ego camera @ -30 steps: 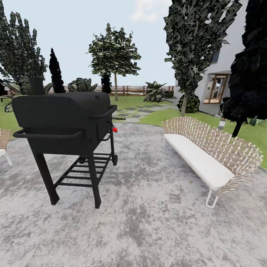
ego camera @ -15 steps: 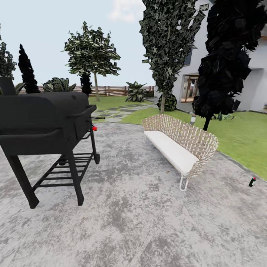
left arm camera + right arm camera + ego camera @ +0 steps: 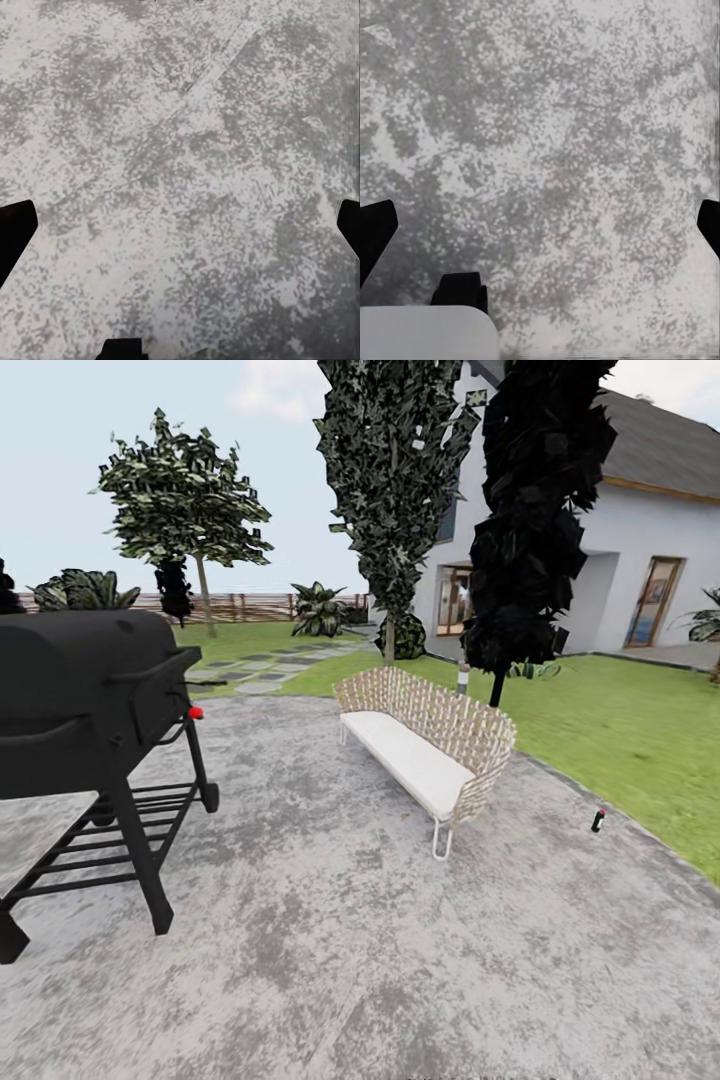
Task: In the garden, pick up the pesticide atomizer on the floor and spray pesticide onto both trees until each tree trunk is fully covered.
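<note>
Two pairs of fingers hang over bare mottled grey paving, and I read both as spread wide with nothing between them: on the left gripper (image 3: 180,225) and on the right gripper (image 3: 540,225) the dark tips sit at opposite edges of each wrist picture. I judge they are carried low and empty because the base is still travelling and there is nothing to grasp yet.

From the head camera I can see the small black pesticide atomizer (image 3: 598,820), red at its top, standing upright on the paving just inside the lawn's edge, well apart from both sets of fingers and off toward my right side. It sits past the end of the woven wicker bench with the white cushion (image 3: 425,750). The black barbecue grill on legs (image 3: 90,730) stands off to my left.

One broadleaf tree with a thin bare trunk (image 3: 204,595) rises by the wooden slat fence (image 3: 255,605), far beyond any reach. I would roll toward the bottle first.
</note>
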Controlling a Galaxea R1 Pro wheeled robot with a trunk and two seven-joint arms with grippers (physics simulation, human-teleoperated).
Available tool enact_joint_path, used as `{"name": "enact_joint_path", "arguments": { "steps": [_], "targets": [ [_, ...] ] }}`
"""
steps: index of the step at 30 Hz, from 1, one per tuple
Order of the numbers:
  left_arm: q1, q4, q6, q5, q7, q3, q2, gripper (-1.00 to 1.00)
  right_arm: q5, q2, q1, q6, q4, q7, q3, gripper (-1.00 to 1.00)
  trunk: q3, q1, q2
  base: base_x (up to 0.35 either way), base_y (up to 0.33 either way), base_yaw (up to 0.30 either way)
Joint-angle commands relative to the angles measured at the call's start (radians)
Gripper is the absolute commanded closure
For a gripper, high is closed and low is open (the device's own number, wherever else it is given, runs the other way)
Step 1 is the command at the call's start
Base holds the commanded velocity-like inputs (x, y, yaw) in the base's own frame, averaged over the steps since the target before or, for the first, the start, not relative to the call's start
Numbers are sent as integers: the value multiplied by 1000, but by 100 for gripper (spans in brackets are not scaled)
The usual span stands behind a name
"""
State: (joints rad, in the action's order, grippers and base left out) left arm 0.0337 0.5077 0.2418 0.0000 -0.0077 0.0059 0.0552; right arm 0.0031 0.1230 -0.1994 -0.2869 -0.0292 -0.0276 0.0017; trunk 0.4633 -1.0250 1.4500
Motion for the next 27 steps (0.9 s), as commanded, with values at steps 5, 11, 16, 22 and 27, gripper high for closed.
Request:
{"name": "enact_joint_path", "arguments": {
  "steps": [5, 11, 16, 22, 27],
  "targets": [
    [0, 0, 0, 0, 0, 0, 0, -100, 0, 0, 0, 0, 1, 0, 0, -100, -2, 0, 0, -2, -5, -300],
    [0, 0, 0, 0, 0, 0, 0, -100, 0, 0, 0, 0, 11, 0, 0, -100, -4, 0, 0, 0, -1, -300],
    [0, 0, 0, 0, 0, 0, 0, -100, 0, 0, 0, 0, 12, 0, 0, -100, -6, 0, 0, 0, 0, -300],
    [0, 0, 1, 0, 0, 0, 0, -100, 0, 0, 0, 0, 13, 0, 0, -100, -8, 0, 0, 0, 0, -300],
    [0, 0, 0, 0, 0, 0, 0, -100, 0, 0, 0, -1, 13, 0, 0, -100, -10, 0, 0, 0, 0, -300]
  ]
}}
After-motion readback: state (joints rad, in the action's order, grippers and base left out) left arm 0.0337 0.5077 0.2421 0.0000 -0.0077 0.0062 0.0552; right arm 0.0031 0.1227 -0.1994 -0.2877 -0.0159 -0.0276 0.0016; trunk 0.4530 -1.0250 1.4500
